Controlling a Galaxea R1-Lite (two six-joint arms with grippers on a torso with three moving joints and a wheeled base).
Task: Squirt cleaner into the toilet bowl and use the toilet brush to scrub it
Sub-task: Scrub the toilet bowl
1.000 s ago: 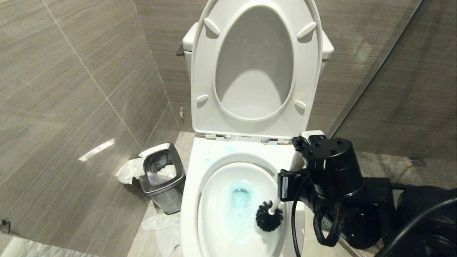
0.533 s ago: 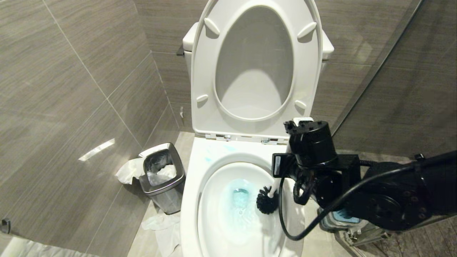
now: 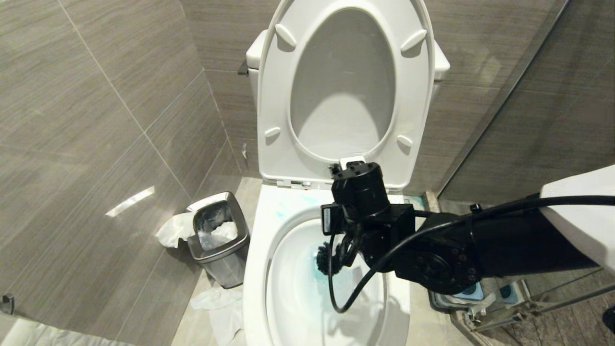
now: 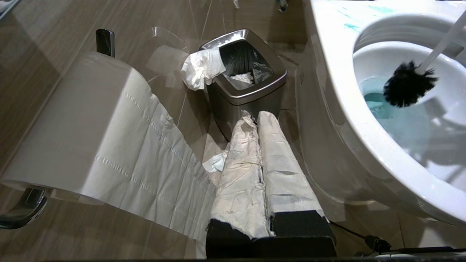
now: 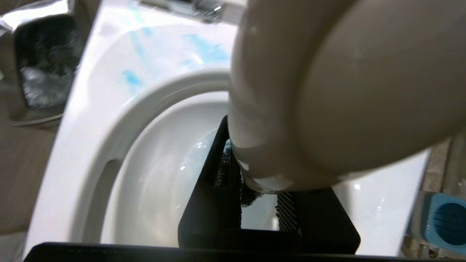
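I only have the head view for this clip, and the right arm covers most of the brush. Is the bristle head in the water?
Observer: In the left wrist view the toilet brush head hangs over the teal cleaner pool; whether it touches I cannot tell.
Operator: And the left gripper?
Observer: The left gripper is shut, empty, its fingers wrapped in white paper, pointing at the steel waste bin.
Operator: What is beside it?
Observer: A toilet paper roll on its holder.
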